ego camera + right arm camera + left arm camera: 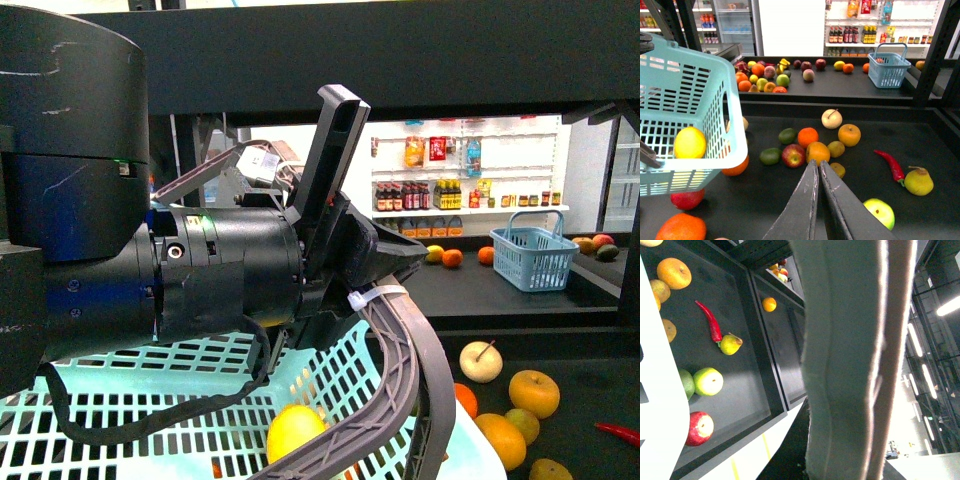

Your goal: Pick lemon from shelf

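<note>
Supermarket backdrop, black shelf [860, 95] covered in fruit; lemon [689, 142] sits inside the teal basket [685, 75] at left of frame; right gripper [818, 168] pinched closed, holding nothing; left gripper closed on the basket's handle.

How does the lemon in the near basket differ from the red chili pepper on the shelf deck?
The lemon is bright yellow and oval; the red chili pepper is red, thin and long. The lemon sits inside the light blue basket; the chili lies bare on the black shelf deck. Neither is held by a gripper.
</note>
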Controlling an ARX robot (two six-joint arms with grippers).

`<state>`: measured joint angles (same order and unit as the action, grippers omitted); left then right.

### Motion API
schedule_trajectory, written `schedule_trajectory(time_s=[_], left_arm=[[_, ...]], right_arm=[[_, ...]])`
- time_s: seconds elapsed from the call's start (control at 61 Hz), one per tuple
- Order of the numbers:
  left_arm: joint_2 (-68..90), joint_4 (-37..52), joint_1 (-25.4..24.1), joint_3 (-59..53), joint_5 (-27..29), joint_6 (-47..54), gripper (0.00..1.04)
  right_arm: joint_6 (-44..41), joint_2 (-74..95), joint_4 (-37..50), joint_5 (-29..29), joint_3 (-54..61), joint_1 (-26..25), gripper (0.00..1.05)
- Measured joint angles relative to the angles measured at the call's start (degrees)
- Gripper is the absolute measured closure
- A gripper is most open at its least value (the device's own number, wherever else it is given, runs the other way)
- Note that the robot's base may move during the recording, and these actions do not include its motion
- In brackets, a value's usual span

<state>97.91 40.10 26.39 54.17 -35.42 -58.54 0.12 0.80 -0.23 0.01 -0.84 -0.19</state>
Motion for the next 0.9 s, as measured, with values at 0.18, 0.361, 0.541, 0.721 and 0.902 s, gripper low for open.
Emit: schedule_trajectory(time_s=[0.18, 0.361, 0.541, 0.721, 0.902], left_arm=[[0.0, 0.0, 0.0, 0.0, 0.0, 0.0, 0.98], [0.0, 0.0, 0.0, 0.0, 0.0, 0.0, 0.98], [0.0, 0.0, 0.0, 0.0, 0.0, 0.0, 0.98], [0.0, 0.0, 0.0, 0.0, 0.0, 0.0, 0.98], [0.0, -0.3, 0.0, 0.0, 1.1, 0.4, 0.98]], right_arm=[[0.0, -0.4, 0.1, -0.2, 0.0, 0.0, 0.98], [0.0, -0.4, 0.1, -0.2, 0.0, 0.0, 0.97], [0.0, -0.4, 0.1, -0.2, 0.0, 0.0, 0.67], [0.0, -0.4, 0.1, -0.2, 0.0, 0.0, 0.38], [0.0, -0.4, 0.1, -0.2, 0.0, 0.0, 0.02]])
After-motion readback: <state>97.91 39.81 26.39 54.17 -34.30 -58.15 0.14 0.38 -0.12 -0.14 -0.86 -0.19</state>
